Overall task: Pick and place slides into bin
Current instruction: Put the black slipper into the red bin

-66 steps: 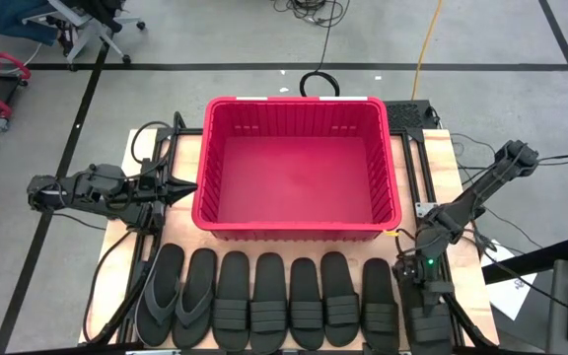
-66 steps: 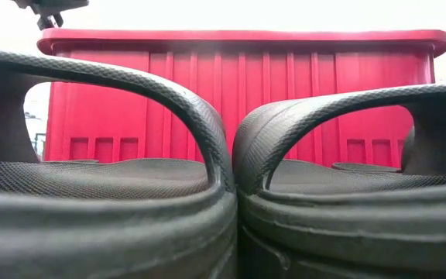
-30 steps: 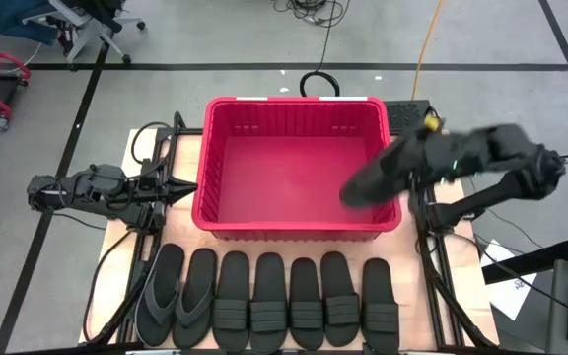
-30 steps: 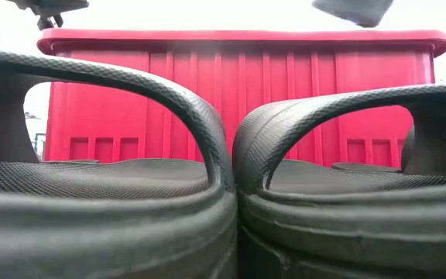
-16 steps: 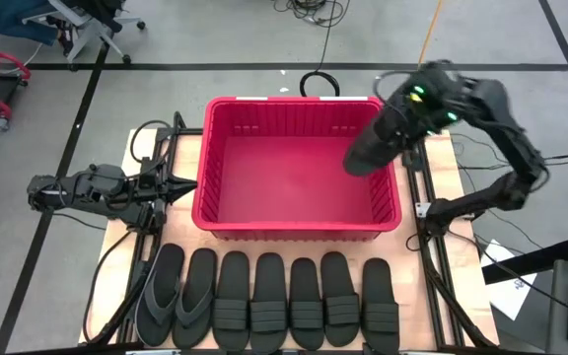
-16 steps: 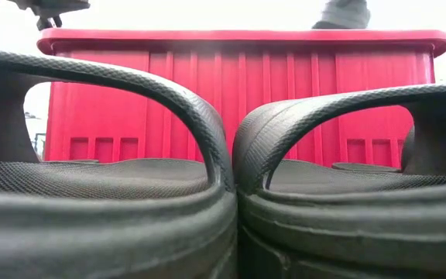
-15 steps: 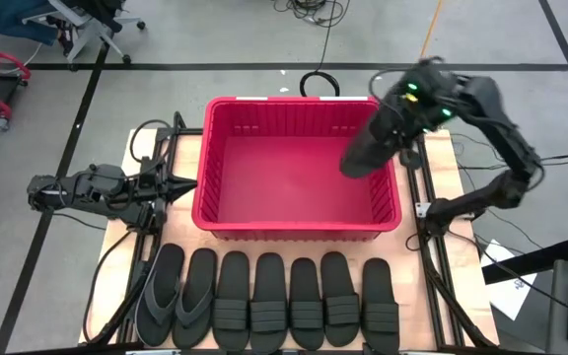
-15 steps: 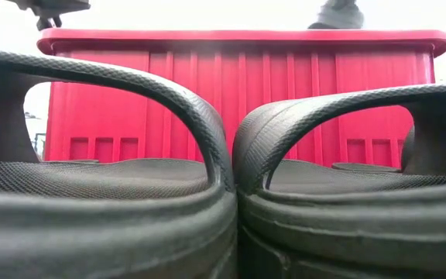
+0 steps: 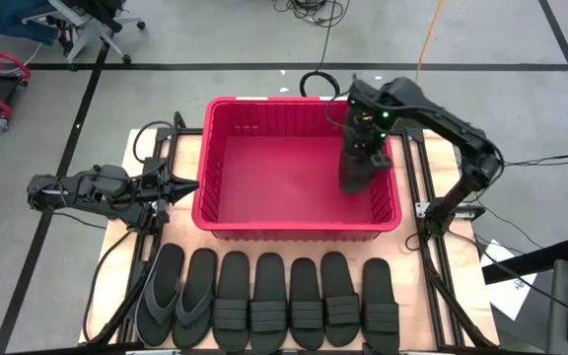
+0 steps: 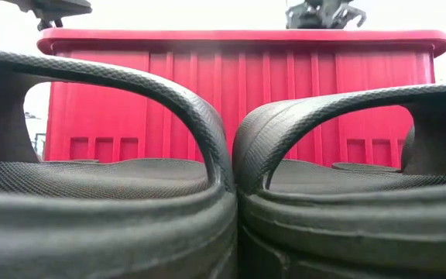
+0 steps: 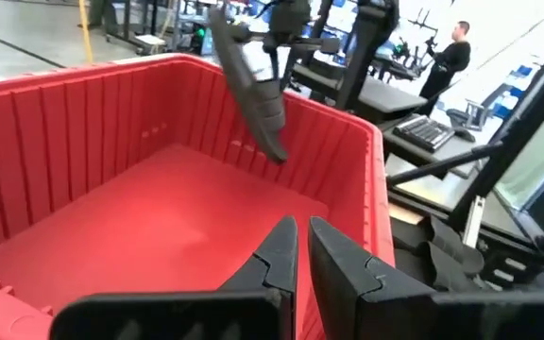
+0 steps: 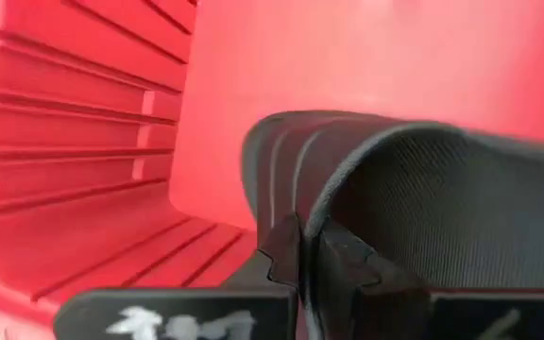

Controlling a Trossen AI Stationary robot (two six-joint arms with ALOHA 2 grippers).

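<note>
The red bin (image 9: pixel 294 223) stands at the table's middle. Several black slides (image 9: pixel 264 301) lie side by side on their soles along the near edge; two (image 10: pixel 99 194) fill the low view. My right gripper (image 9: pixel 365 138) is over the bin's far right part, pointing steeply down, shut on one more slide (image 9: pixel 354 170), which also shows in the left wrist view (image 11: pixel 253 90). My left gripper (image 9: pixel 185 187) waits shut, level, just left of the bin, touching nothing. My right gripper pinches the slide's ribbed band strap at its edge (image 12: pixel 302 210) between its two fingers, coming from above. The slide hangs below the fingers, tilted, its lower end (image 11: pixel 274 149) down inside the bin and clear of the floor.
The bin's red walls (image 11: pixel 64 161) surround the hanging slide; its right wall (image 9: pixel 390 177) is close beside it. A cable loop (image 9: pixel 318 83) lies on the floor beyond the bin. A person (image 11: pixel 453 59) stands far off in the room.
My right gripper has swung from above the bin's right wall toward the far edge and then left, sinking over the bin and tipping to point down. The slide has gone with it, from lying nearly level to hanging steeply inside the bin.
</note>
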